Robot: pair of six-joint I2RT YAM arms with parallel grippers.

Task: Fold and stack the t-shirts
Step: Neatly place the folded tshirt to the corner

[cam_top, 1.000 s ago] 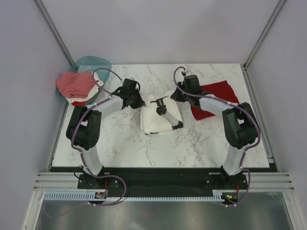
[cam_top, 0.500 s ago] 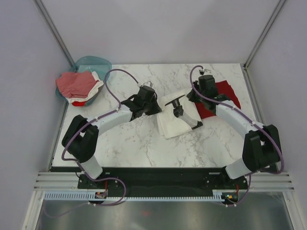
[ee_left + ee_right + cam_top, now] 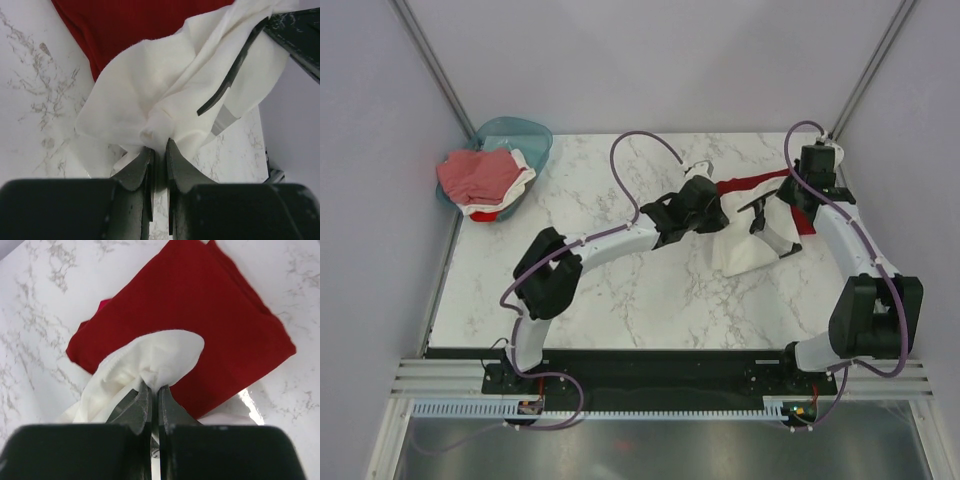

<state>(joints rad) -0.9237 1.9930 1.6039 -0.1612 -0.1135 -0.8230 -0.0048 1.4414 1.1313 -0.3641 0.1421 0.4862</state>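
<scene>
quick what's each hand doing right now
Left hand: closed, pinching a fold of the white t-shirt.
Right hand: closed, pinching another edge of the same white t-shirt.

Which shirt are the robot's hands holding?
The white shirt: left gripper and right gripper both pinch it. The red shirt lies flat; other shirts sit in the basket.
</scene>
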